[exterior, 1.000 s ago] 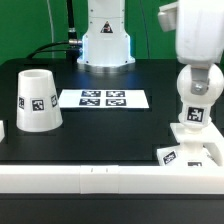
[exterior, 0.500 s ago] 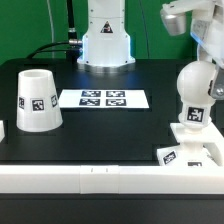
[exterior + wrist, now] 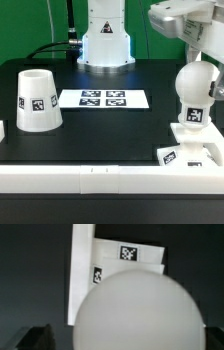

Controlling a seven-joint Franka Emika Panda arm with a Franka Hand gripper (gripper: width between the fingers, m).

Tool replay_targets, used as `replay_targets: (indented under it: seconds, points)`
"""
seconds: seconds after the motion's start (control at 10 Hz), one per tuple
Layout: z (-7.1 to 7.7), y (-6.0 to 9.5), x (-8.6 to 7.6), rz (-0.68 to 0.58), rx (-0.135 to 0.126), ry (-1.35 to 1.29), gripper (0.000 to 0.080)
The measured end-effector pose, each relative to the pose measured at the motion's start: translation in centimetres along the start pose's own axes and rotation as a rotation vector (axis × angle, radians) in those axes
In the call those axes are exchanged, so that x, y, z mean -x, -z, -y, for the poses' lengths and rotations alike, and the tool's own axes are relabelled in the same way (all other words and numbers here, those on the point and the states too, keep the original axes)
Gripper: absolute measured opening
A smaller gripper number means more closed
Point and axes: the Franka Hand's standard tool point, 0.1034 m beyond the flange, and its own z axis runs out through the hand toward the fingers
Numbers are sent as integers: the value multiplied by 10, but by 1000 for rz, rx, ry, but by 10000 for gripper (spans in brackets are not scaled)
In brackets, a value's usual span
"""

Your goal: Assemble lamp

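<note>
Exterior view: the arm [image 3: 192,22] sits in the upper corner on the exterior view's right, its wrist section tilted and partly cut by the frame. It hangs above the bulb [image 3: 195,85] with its fingers down around it and touches nothing. The fingertips can't be made out here. The bulb stands upright on the base [image 3: 200,150], close to the white ledge [image 3: 90,180] along the table's front edge, on the exterior view's right. The shade [image 3: 35,100] stands wide end down on the exterior view's left, well apart from the bulb. The marker board [image 3: 103,98] lies flat between them on the black table [image 3: 110,135]. Bare table lies in front of the marker board, between shade and base. The arm's pedestal [image 3: 105,40] is at the rear.

Wrist view: the gripper [image 3: 125,339] looks straight down on the bulb [image 3: 135,308], which is large and blurred. A dim dark finger [image 3: 35,338] shows at one edge and a second at the opposite edge, with the bulb between them in the picture. The jaws are spread wide and hold nothing. Beyond the bulb the white base [image 3: 125,263] shows two tags against the dark table.
</note>
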Motion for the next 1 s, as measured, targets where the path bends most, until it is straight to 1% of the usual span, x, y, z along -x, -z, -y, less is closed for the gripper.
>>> replay_targets:
  seconds: [0.1,0.2,0.5,0.7,1.0]
  points:
    - [0,0,0,0,-1,0,671]
    - [0,0,1,0,-1,-1,574]
    - [0,-1,1,1,-2,-38,574]
    - [1,-1,5,0,-7,-99,574]
    - [3,-2,4,-5,-13,-427,576]
